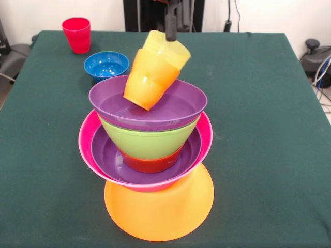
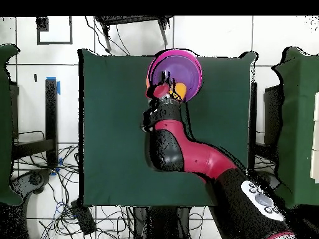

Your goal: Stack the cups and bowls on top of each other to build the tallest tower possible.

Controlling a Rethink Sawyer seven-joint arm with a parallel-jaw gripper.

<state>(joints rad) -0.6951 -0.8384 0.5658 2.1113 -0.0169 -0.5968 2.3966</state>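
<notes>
On the green tabletop [image 1: 269,103], the tower [image 1: 150,150] stands near the front edge, rising from an upturned orange bowl [image 1: 160,209]. Above its top purple bowl [image 1: 176,106] hang two nested cups, pale yellow inside orange, tilted, the yellow rim pinched by the gripper [image 1: 171,35]; its jaws are closed on it. A blue bowl [image 1: 106,64] and a red cup [image 1: 77,34] sit toward the far left corner.

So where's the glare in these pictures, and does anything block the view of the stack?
Front view: soft, even light; bright reflections on the top purple bowl and inside the blue bowl, and the stack casts only a faint shadow on the table. Overhead view: the arm hides part of the stack, leaving the pink bowl rim, most of the top purple bowl and some of the orange cup showing.
</notes>
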